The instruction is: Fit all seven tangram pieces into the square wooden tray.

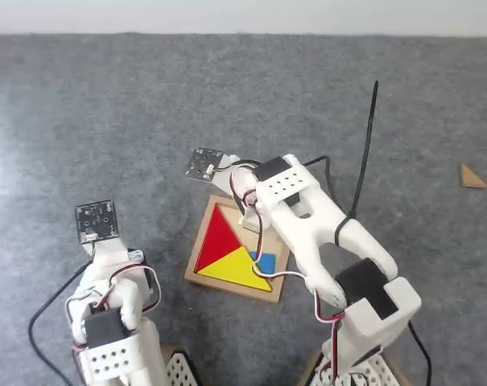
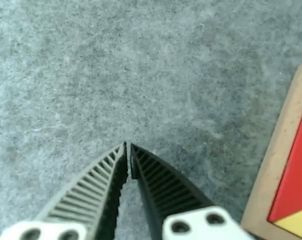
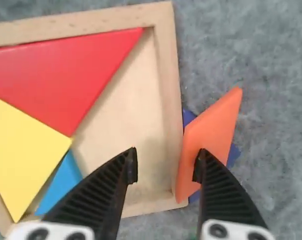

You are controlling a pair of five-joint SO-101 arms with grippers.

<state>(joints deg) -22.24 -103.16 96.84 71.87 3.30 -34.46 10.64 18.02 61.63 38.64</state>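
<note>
The square wooden tray (image 1: 197,269) lies in the middle of the grey mat. It holds a red triangle (image 3: 56,80), a yellow triangle (image 3: 21,160) and a light blue piece (image 3: 66,180). My right gripper (image 3: 165,160) is open and straddles the tray's rim (image 3: 165,75), one finger over the bare tray floor. The other finger touches an orange parallelogram (image 3: 210,140), which leans outside the rim on top of a dark blue piece (image 3: 188,117). My left gripper (image 2: 128,146) is shut on nothing, low over the mat beside the tray's edge (image 2: 280,165).
A small tan triangle (image 1: 471,177) lies far off on the right of the mat. The right arm (image 1: 307,217) hangs over the tray's far right corner, and the left arm (image 1: 114,305) stands at the near left. Open mat stretches behind the tray.
</note>
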